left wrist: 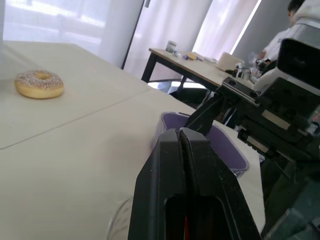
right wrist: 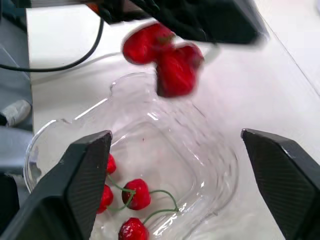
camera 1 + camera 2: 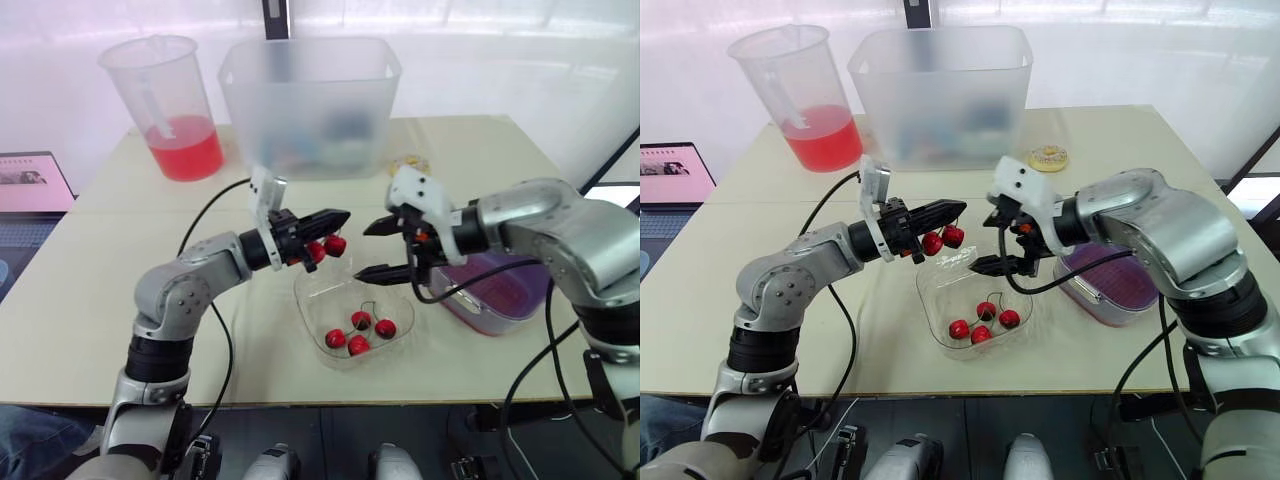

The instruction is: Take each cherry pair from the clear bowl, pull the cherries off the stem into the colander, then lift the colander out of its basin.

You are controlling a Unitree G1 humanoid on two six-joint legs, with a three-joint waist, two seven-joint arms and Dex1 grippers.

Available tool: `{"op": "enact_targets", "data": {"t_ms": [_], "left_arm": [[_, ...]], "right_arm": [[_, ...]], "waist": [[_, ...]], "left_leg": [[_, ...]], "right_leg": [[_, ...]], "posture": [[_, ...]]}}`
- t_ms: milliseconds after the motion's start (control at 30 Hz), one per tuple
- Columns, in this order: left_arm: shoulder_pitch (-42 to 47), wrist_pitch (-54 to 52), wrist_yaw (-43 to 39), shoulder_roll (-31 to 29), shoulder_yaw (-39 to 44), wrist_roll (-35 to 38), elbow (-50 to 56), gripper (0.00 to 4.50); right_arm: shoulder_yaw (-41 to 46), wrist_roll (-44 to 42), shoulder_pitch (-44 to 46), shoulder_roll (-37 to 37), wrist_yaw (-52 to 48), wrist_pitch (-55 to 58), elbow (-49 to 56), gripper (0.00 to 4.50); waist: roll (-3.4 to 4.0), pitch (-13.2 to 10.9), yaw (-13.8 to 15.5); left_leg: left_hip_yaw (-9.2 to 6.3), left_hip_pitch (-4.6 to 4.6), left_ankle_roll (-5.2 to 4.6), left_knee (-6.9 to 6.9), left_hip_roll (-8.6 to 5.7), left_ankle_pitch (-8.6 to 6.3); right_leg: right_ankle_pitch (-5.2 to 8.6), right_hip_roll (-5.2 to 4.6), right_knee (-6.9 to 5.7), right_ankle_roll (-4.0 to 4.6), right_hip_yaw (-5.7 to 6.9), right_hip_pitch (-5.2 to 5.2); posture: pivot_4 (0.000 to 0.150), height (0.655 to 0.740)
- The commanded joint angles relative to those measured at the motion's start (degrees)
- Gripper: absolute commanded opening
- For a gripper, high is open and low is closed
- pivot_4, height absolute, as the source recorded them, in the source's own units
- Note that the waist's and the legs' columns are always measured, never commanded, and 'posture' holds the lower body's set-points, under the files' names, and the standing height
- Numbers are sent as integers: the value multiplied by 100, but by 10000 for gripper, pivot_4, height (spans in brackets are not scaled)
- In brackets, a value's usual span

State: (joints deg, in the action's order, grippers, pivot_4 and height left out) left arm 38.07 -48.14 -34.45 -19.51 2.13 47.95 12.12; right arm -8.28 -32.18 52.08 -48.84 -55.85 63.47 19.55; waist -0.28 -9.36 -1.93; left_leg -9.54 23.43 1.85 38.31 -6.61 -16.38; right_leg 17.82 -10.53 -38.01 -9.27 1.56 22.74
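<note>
Above the clear bowl (image 3: 400, 335), my left gripper (image 3: 341, 216) is shut on the stem of a cherry pair (image 3: 326, 247), and the two red cherries hang just below its fingers. A little to the right, my right gripper (image 3: 365, 250) faces it, open, with its fingertips apart and level with the hanging cherries (image 2: 165, 57). Several more cherries (image 3: 358, 333) on green stems lie in the bowl (image 2: 210, 165). The purple colander (image 3: 500, 290) sits in its basin at the right, behind my right forearm.
At the back left stands a pitcher (image 3: 165, 100) with red liquid, and a large translucent tub (image 3: 310, 100) is at the back centre. A sprinkled donut (image 3: 410, 163) lies right of the tub. A laptop (image 3: 30, 185) sits off the table's left edge. Black cables trail from both arms.
</note>
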Motion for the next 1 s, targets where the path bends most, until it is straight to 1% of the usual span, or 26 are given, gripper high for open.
{"op": "enact_targets", "data": {"t_ms": [33,67,167,233,333,467,600,700,800,867,933,1000], "left_arm": [[86,17,-404,-245,208,206,141,0],[73,-7,-558,-332,242,292,156,0],[82,39,-880,-499,343,418,115,0],[104,12,-995,-551,361,491,78,0],[117,-82,-1050,-524,402,677,104,0],[72,-184,-1004,-477,392,879,226,0],[47,-236,-938,-466,386,970,305,0],[42,-253,-906,-469,389,1000,317,0],[78,-271,-862,-481,339,976,310,0],[86,-268,-851,-480,319,960,321,0],[84,-273,-852,-478,313,967,328,0],[69,-300,-850,-477,307,1002,356,0]], "right_arm": [[1487,-559,-246,553,257,-667,-181,44353],[1726,-836,-321,704,220,-606,-240,44353],[1986,-1962,-425,785,-229,284,-410,44353],[1811,-2000,-575,826,-150,307,-324,44353],[1502,-1891,-688,1353,556,364,-297,44353],[1370,-1962,-815,1820,962,421,-329,44353],[1448,-2087,-872,2043,1252,539,-518,44353],[1605,-2470,-878,2234,1360,794,-610,44353],[1562,-2621,-918,2347,1525,947,-595,35826],[1565,-2753,-938,2393,1604,1036,-549,26967],[1565,-2823,-943,2396,1658,1054,-515,16753],[1602,-2903,-951,2402,1730,1057,-505,16753]], "waist": [[0,0,-1],[0,0,-4],[1,0,-15],[1,0,-14],[0,0,-32],[1,0,-45],[-1,2,-27],[-1,2,-45],[-1,2,-49],[-1,2,-48],[-1,2,-46],[-1,2,-47]], "left_leg": [[0,0,0,-2,1,0],[1,0,0,-2,1,0],[-1,0,0,-2,1,0],[-5,-1,0,-1,1,0],[-4,-2,0,1,1,0],[-5,-2,0,-2,2,0],[-10,-1,0,2,-5,0],[-10,-1,0,2,-3,0],[-10,-1,0,2,-3,0],[-10,-1,0,2,-3,0],[-10,-1,0,2,-3,0],[-10,-1,0,2,-3,0]], "right_leg": [[0,1,0,0,0,0],[0,1,0,0,0,0],[0,0,0,0,1,0],[0,2,0,0,2,-4],[0,1,0,1,1,-5],[0,0,-2,0,0,-1],[0,-3,-2,1,0,-5],[0,-2,-2,1,1,-5],[0,-2,-2,1,0,-4],[0,-2,-3,1,0,-5],[0,-2,-3,1,0,-5],[0,-2,-3,1,0,-5]], "posture": [[1500,7400],[1500,7400],[1500,7400],[1500,7400],[1500,7400],[1500,7400],[1500,7400],[1500,7400],[1500,7400],[1500,7400],[1500,7400],[1500,7400]]}}
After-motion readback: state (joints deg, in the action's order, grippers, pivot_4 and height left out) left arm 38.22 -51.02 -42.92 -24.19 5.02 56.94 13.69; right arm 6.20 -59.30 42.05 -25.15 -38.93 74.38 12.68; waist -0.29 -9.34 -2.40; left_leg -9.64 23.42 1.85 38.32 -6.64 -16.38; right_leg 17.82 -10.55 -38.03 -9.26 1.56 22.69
